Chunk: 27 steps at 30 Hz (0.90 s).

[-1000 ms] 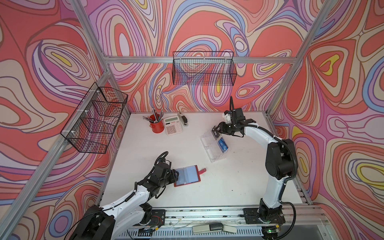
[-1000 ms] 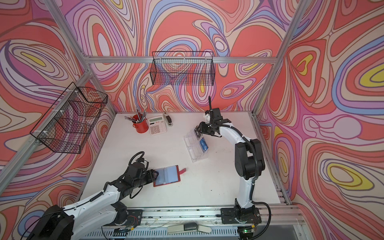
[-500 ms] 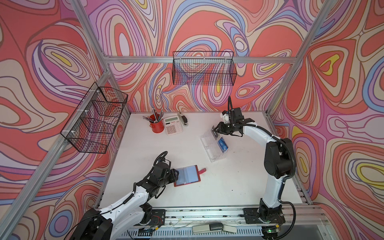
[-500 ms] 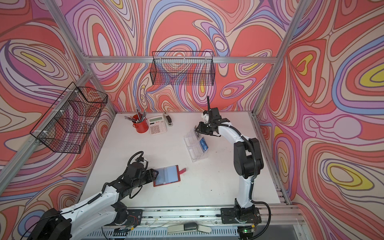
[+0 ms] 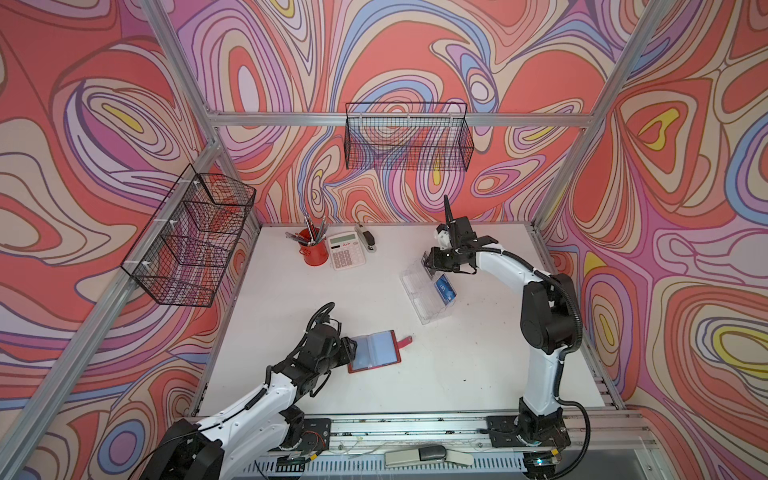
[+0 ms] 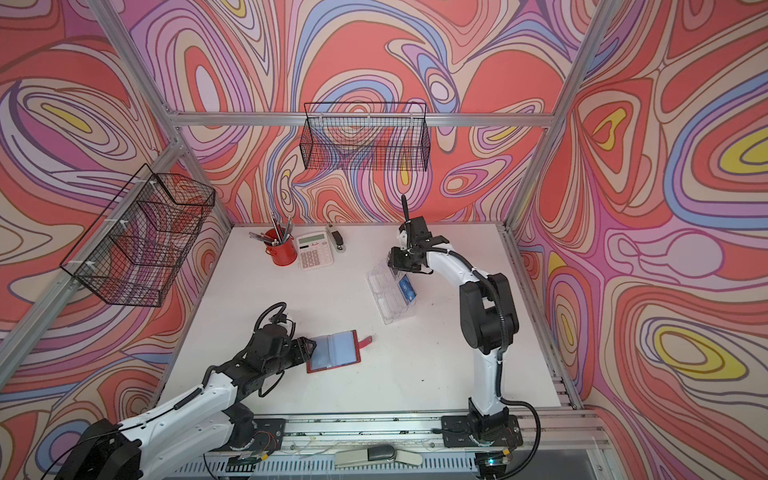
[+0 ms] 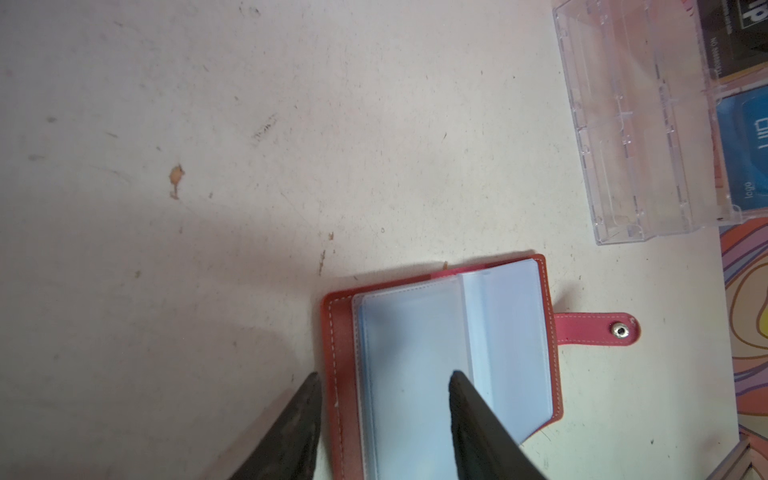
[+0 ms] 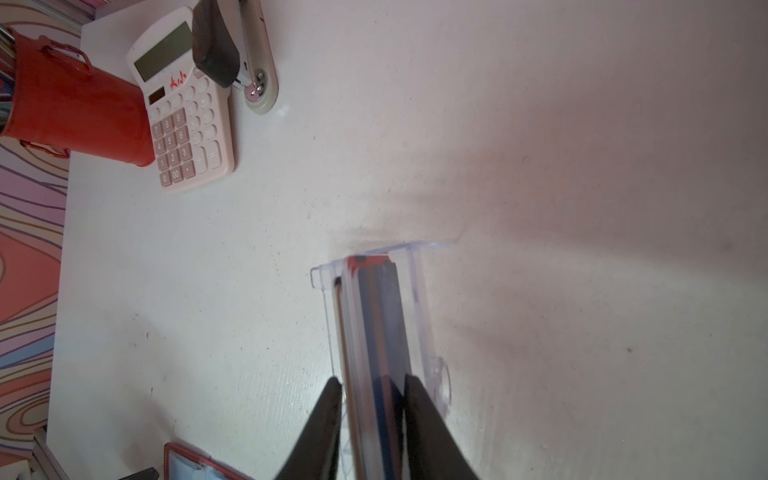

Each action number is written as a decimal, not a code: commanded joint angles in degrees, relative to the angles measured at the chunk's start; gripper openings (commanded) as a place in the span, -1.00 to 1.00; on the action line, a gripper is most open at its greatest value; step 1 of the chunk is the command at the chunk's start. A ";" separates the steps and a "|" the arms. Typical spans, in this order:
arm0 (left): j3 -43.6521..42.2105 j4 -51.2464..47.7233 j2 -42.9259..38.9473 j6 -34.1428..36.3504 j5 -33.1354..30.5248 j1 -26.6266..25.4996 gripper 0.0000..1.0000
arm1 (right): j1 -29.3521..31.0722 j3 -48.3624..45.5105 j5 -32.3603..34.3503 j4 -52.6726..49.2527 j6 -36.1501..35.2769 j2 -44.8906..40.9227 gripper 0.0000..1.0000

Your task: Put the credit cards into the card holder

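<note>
Bare table [image 5: 465, 374] spreads lower right; card holder [image 5: 374, 351] blocks lower centre, clear stand [image 5: 424, 291] centre right, cup [image 5: 313, 252], calculator [image 5: 347, 251], stapler [image 5: 365, 242] upper centre.

A robotics lab cell dressed as an office desk: silver aluminium-profile frame [image 5: 291, 119], swirl-printed wall panels [image 5: 374, 50], rail-mounted white robot arms [image 5: 538, 374], beige calculator [image 5: 347, 250], red metal pen cup [image 5: 313, 253].
</note>
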 commanded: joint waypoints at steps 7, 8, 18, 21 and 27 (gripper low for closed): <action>0.32 -1.53 -0.08 0.56 -0.99 0.17 0.03 | 0.74 0.65 -0.98 -0.73 -0.69 -1.79 -0.44; 0.32 -1.52 -0.10 0.56 -1.15 0.14 0.03 | 0.79 0.43 -1.71 -0.41 -0.49 -2.22 -0.44; 0.31 -1.74 -0.28 0.56 -1.40 0.19 0.03 | 0.78 -0.51 -3.64 0.29 0.14 -5.12 -0.44; 0.29 -1.79 -0.17 0.56 -1.52 0.17 0.03 | 0.83 -0.70 -3.48 0.21 0.11 -5.87 -0.44; 0.34 -1.79 -0.18 0.65 -1.45 0.17 0.03 | 0.78 -1.10 -0.86 -0.23 -0.31 -7.01 -0.58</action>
